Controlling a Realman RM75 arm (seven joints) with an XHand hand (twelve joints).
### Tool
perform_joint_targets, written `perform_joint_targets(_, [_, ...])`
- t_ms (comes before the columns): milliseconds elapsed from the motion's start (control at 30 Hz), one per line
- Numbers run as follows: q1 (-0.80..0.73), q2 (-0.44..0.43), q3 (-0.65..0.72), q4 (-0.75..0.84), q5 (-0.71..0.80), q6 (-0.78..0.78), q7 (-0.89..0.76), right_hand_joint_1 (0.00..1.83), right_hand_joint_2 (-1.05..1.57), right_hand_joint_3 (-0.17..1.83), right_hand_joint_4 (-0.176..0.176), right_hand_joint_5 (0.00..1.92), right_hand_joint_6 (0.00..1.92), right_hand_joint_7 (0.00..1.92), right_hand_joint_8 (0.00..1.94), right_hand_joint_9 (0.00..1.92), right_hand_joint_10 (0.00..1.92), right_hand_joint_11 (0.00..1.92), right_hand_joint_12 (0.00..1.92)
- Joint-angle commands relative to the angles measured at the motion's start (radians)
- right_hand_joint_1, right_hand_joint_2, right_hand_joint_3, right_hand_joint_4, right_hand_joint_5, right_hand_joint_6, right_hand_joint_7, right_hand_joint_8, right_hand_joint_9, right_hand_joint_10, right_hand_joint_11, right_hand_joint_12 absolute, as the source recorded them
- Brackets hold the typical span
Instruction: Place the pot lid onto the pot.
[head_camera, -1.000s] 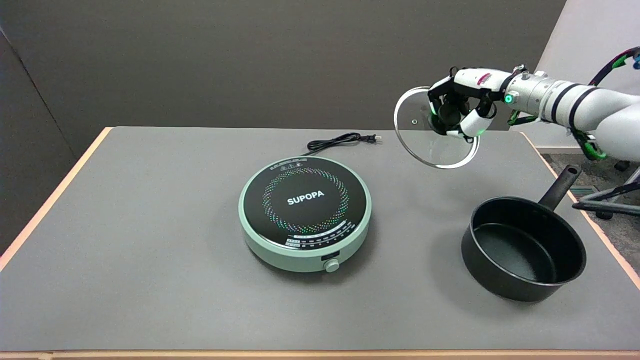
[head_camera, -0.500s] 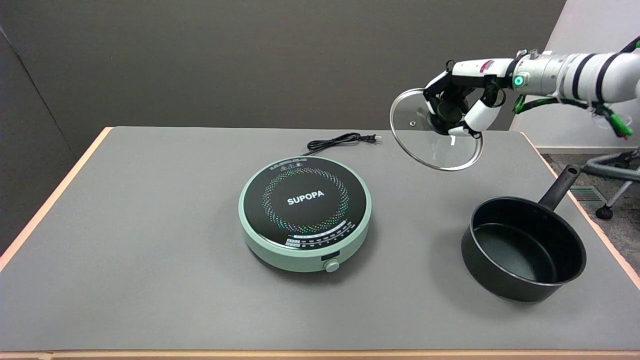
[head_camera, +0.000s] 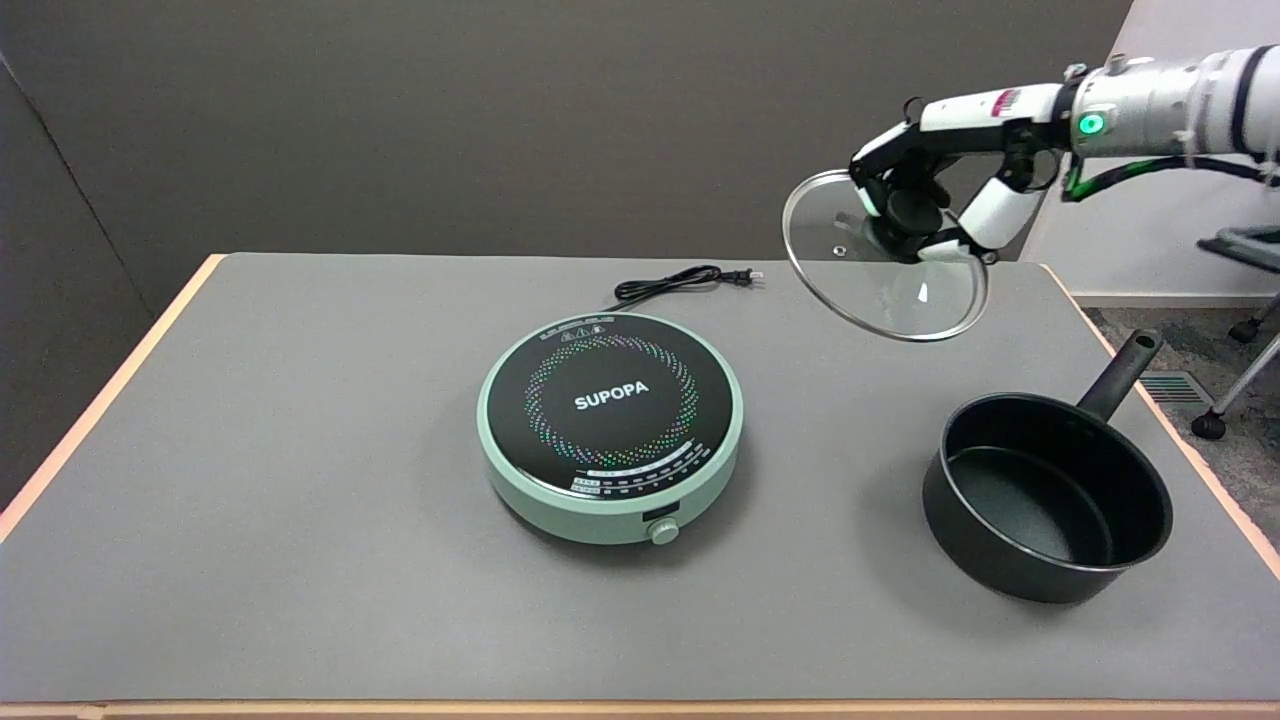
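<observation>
My right hand (head_camera: 935, 205) hangs in the air over the table's far right and grips the black knob of a clear glass pot lid (head_camera: 880, 285). The lid is tilted, its metal rim facing left and down. A black pot (head_camera: 1045, 500) with a long handle (head_camera: 1120, 375) stands open on the table at the near right, below and nearer than the lid. Nothing is inside the pot. The white arm reaches in from the upper right edge.
A round green induction cooker (head_camera: 610, 430) marked SUPOPA sits at the table's middle, its black cord (head_camera: 680, 283) coiled behind it. The grey table (head_camera: 250, 450) has a light wooden edge. Chair legs on wheels show at the far right on the floor.
The arm has risen and swung toward the upper right. The hand with the lid has lifted a little and shifted right, and the lid has tipped flatter.
</observation>
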Motion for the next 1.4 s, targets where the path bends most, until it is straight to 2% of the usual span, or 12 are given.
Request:
perform_joint_targets(33, [-0.652, -0.126, 0.936, -0.047, -0.054, -0.417, 0.011, 1.33, 0.87, 0.80, 0.176, 0.42, 1.72, 0.75, 1.63, 0.68, 1.92, 0.45, 1.69])
perform_joint_targets(67, [-0.681, -0.138, 0.968, -0.060, -0.064, -0.415, 0.013, 1.33, 0.88, 0.79, 0.176, 0.41, 1.72, 0.74, 1.64, 0.66, 1.92, 0.42, 1.70])
perform_joint_targets(133, [-0.832, -0.183, 1.135, -0.114, -0.094, -0.397, 0.024, 1.32, 0.89, 0.78, 0.176, 0.40, 1.72, 0.74, 1.65, 0.65, 1.92, 0.40, 1.71])
perform_joint_targets(167, [-0.867, -0.195, 1.162, -0.129, -0.096, -0.388, 0.031, 1.32, 0.89, 0.78, 0.176, 0.40, 1.72, 0.74, 1.64, 0.65, 1.92, 0.41, 1.70])
perform_joint_targets(233, [-0.881, -0.228, 1.165, -0.168, -0.112, -0.370, 0.042, 1.33, 0.89, 0.78, 0.176, 0.41, 1.71, 0.74, 1.64, 0.65, 1.92, 0.42, 1.69])
perform_joint_targets(567, [-0.938, -0.253, 1.165, -0.221, -0.147, -0.395, 0.077, 1.33, 0.86, 0.81, 0.176, 0.42, 1.71, 0.76, 1.62, 0.67, 1.92, 0.49, 1.65])
perform_joint_targets(967, [-0.970, -0.290, 1.167, -0.297, -0.358, -0.427, 0.107, 1.33, 0.88, 0.80, 0.176, 0.42, 1.71, 0.75, 1.64, 0.67, 1.92, 0.46, 1.68])
perform_joint_targets(1400, [-0.952, -0.380, 1.170, -0.298, -0.473, -0.432, 0.109, 1.32, 0.90, 0.78, 0.176, 0.40, 1.74, 0.73, 1.66, 0.64, 1.92, 0.38, 1.71])
